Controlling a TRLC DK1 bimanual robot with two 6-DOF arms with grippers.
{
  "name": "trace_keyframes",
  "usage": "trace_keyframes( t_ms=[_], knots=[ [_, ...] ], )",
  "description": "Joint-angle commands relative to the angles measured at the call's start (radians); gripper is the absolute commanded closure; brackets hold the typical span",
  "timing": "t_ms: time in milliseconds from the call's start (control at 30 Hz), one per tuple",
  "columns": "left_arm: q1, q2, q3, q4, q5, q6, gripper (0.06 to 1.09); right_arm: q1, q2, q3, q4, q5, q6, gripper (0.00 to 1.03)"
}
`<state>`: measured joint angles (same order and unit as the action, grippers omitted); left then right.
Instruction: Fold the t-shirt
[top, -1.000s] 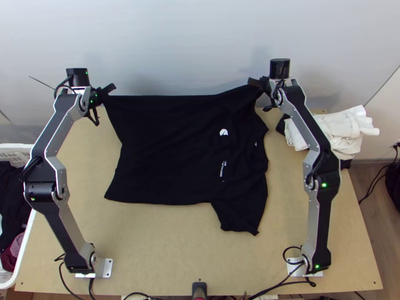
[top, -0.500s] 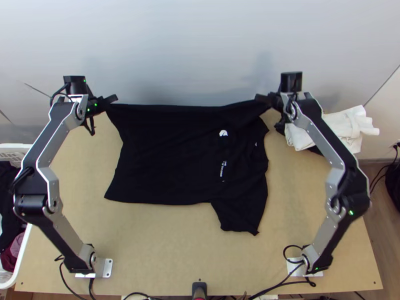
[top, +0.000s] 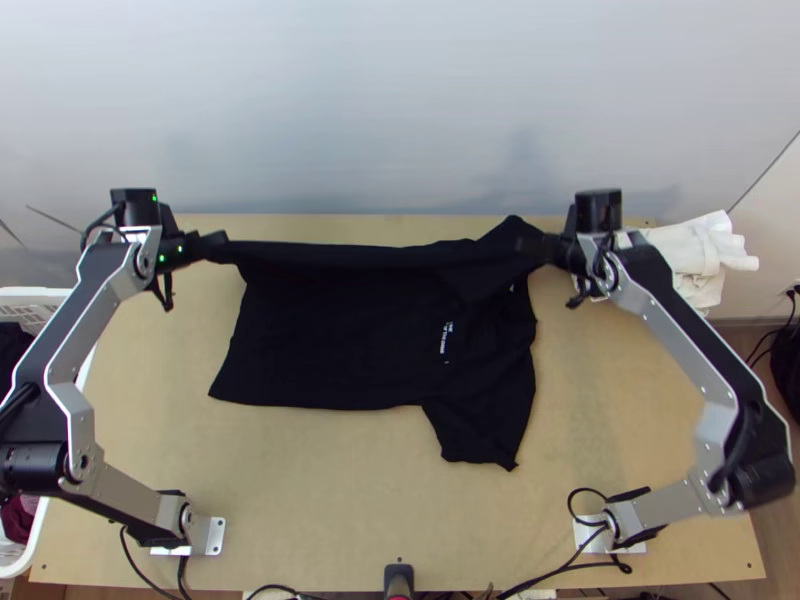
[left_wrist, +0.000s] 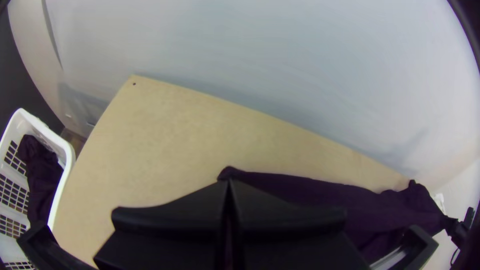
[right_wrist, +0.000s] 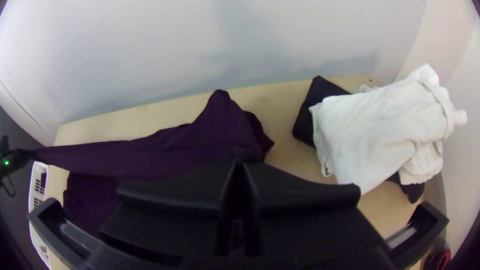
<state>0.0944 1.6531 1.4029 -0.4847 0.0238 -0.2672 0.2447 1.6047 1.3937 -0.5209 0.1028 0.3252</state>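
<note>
- One black t-shirt (top: 340, 345) occupies the center of the top view, partly spread on the wooden table (top: 330, 510).
- Left gripper (top: 217, 242), upper left in the top view: fingers together, clamped on the shirt's upper left corner.
- Right gripper (top: 538, 247), upper right of center in the top view: fingers together, clamped on the shirt's upper right part.
- Cloth between both clamping points: drawn into a nearly straight band across the shirt body.
- Sleeve (top: 480, 432): flat, directed toward the lower edge, right of center.
- White garment (top: 695, 255): bunched, upper right of the top view; dark cloth (right_wrist: 320, 100) lies beneath it.
- White basket (top: 32, 296): left edge of the top view, beside the table.
</note>
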Motion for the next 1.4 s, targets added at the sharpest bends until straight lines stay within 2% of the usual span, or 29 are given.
trace_keyframes(
  t_ms=[0,367,1000,1033,1100,1133,1167,1200,1233,1267,1300,1367],
  knots=[
    [0.013,-0.081,-0.14,0.0,0.031,0.023,1.05,0.025,-0.131,-0.173,-0.027,-0.029,0.002,1.0],
    [-0.025,-0.107,-0.32,0.07,0.031,0.023,1.05,0.067,-0.207,-0.44,0.002,-0.029,0.005,1.0],
    [-0.005,-0.115,-0.575,0.23,0.03,0.046,1.05,0.079,-0.193,-0.604,0.114,-0.028,-0.003,1.0],
    [-0.005,-0.115,-0.581,0.23,0.025,0.04,1.05,0.077,-0.203,-0.605,0.127,-0.025,-0.005,0.96],
    [-0.005,-0.125,-0.584,0.225,0.025,0.028,0.99,0.073,-0.221,-0.607,0.137,-0.017,-0.002,0.74],
    [-0.005,-0.131,-0.582,0.224,0.025,0.017,0.88,0.071,-0.227,-0.604,0.139,-0.012,0.005,0.61],
    [-0.004,-0.134,-0.578,0.219,0.027,0.005,0.73,0.068,-0.229,-0.598,0.139,-0.009,0.008,0.45],
    [-0.004,-0.136,-0.567,0.21,0.027,0.002,0.63,0.067,-0.23,-0.591,0.137,-0.008,0.012,0.28],
    [-0.005,-0.134,-0.547,0.181,0.027,0.002,0.59,0.064,-0.235,-0.584,0.134,-0.008,0.029,0.15],
    [-0.009,-0.134,-0.522,0.146,0.027,0.002,0.56,0.057,-0.241,-0.575,0.131,-0.008,0.046,0.07],
    [-0.01,-0.138,-0.499,0.118,0.027,-0.001,0.52,0.056,-0.25,-0.564,0.13,-0.008,0.049,0.03],
    [-0.01,-0.151,-0.461,0.067,0.031,-0.009,0.43,0.051,-0.273,-0.538,0.114,-0.008,0.052,0.03]
  ],
)
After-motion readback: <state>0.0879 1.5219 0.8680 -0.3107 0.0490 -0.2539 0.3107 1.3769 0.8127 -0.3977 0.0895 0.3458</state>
